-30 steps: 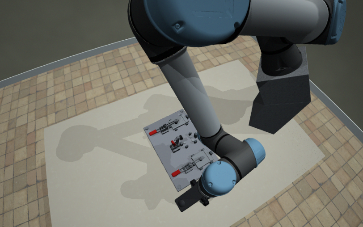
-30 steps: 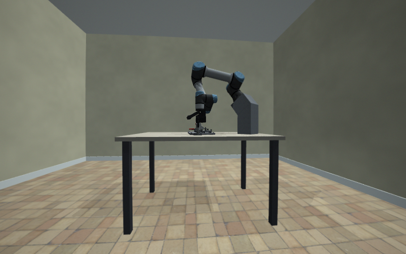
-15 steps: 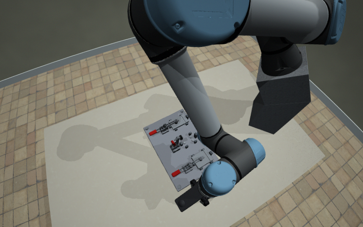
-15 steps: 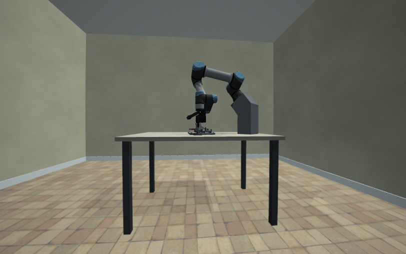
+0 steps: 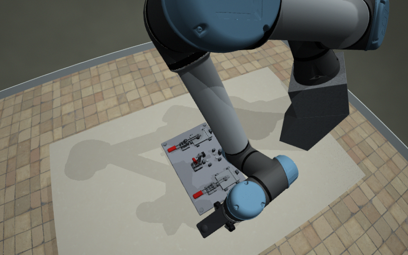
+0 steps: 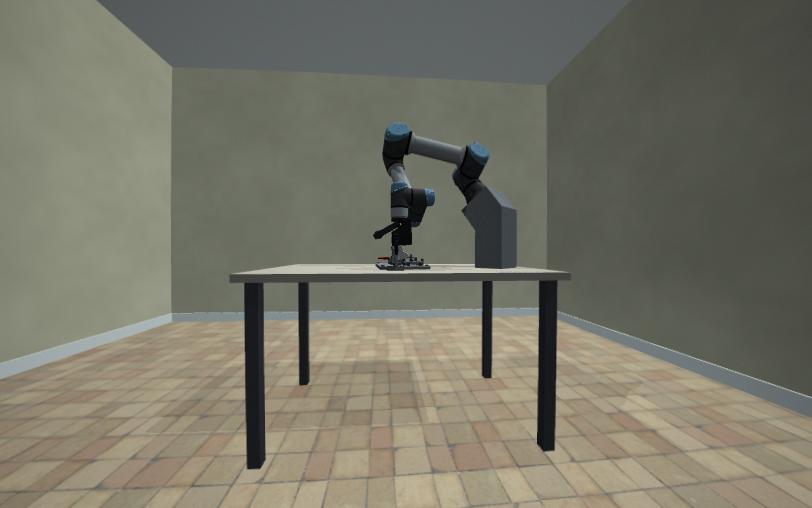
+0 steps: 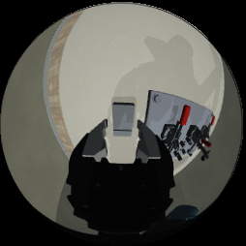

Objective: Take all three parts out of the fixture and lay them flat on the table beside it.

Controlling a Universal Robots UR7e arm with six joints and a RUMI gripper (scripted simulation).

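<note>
The fixture (image 5: 199, 170) is a grey plate on the table with three red-handled toggle clamps (image 5: 171, 148). It also shows in the wrist view (image 7: 180, 130) to the right of my fingers. My gripper (image 7: 122, 120) is at the fixture's near end, over the table beside it. Its fingers stand a little apart on either side of a light grey flat part (image 7: 123, 118), which still lies between them. In the exterior view the gripper (image 6: 400, 242) points straight down just above the fixture (image 6: 402, 264). The wrist hides the fingers in the overhead view.
The arm's dark pedestal (image 5: 315, 111) stands at the back right of the table. The forearm (image 5: 216, 108) crosses above the fixture's right side. A black camera mount (image 5: 210, 225) sticks out from the wrist towards the front.
</note>
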